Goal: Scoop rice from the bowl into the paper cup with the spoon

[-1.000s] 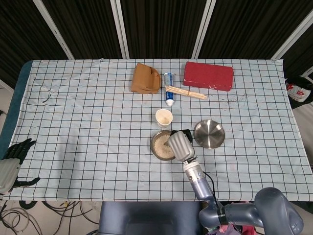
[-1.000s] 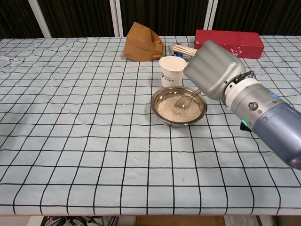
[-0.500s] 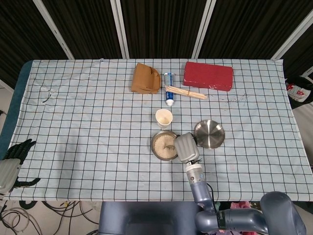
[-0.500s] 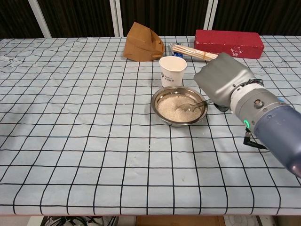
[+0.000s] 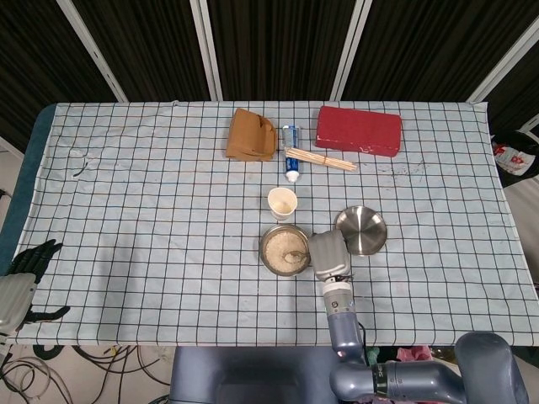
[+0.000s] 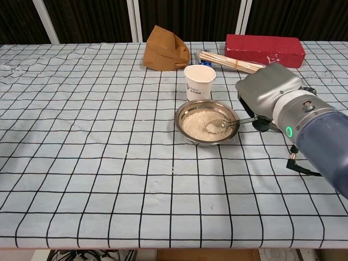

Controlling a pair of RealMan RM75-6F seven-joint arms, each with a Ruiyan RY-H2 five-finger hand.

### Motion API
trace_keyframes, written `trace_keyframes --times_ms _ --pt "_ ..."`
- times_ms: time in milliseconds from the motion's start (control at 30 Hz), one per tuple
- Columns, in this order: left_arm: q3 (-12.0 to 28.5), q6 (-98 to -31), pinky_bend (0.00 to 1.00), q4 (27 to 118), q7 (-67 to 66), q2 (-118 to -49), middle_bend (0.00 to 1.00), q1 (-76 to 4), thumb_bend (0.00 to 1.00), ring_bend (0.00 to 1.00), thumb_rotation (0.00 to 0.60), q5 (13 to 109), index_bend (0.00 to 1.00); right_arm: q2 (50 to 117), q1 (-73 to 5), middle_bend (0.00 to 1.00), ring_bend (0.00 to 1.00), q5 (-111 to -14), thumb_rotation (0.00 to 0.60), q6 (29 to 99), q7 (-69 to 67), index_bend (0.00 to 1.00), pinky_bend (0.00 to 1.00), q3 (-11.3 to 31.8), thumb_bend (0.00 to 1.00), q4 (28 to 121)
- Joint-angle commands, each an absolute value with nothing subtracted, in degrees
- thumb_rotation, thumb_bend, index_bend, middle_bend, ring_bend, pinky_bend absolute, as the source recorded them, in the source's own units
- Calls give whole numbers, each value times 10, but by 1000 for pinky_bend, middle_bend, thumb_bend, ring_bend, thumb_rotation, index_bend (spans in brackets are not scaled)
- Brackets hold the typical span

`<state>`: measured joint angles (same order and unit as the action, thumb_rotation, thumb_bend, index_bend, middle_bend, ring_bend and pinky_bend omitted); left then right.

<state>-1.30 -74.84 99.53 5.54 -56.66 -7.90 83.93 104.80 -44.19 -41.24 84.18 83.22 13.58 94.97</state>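
A steel bowl (image 6: 187,110) (image 5: 269,254) of white rice sits mid-table. Just behind it stands a white paper cup (image 6: 199,82) (image 5: 282,203), upright. My right hand (image 6: 270,97) (image 5: 329,255) is at the bowl's right side and holds a metal spoon (image 6: 224,124) by its handle. The spoon lies nearly level, its scoop over the rice with some grains in it. My left hand (image 5: 18,284) rests off the table's left front corner, away from everything, with its dark fingers spread and nothing in them.
A second, empty steel bowl (image 5: 361,230) sits right of the rice bowl behind my right hand. Along the back are a brown paper bag (image 6: 165,49), a blue tube (image 5: 290,151), a bundle of wooden sticks (image 6: 231,62) and a red box (image 6: 265,50).
My right hand has swung down and to the right, out from above the bowl. The spoon went from steeply tilted to nearly level over the rice.
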Motion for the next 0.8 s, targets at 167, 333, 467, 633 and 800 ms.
trace_keyframes --times_ms 167,333,467,633,800 --pt "-13 -748 0 996 56 -566 0 -79 27 0 600 839 0 1046 -453 998 1000 -396 600 855 849 640 1000 144 471 963" --pt "-13 -748 0 996 57 -566 0 -79 27 0 600 839 0 1046 -464 998 1000 -377 600 866 864 642 1000 156 476 976" --pt "-13 -747 0 996 58 -565 0 -80 27 0 600 839 0 1045 -472 998 1000 -366 600 874 871 643 1000 165 477 987" --pt "-13 -747 0 996 60 -565 0 -80 27 0 600 839 0 1046 -480 999 1000 -343 600 888 878 645 1000 180 479 1000" --pt "-13 -747 0 997 62 -564 0 -80 27 0 600 838 0 1047 -489 1000 1000 -319 600 900 882 659 1000 192 484 1010"
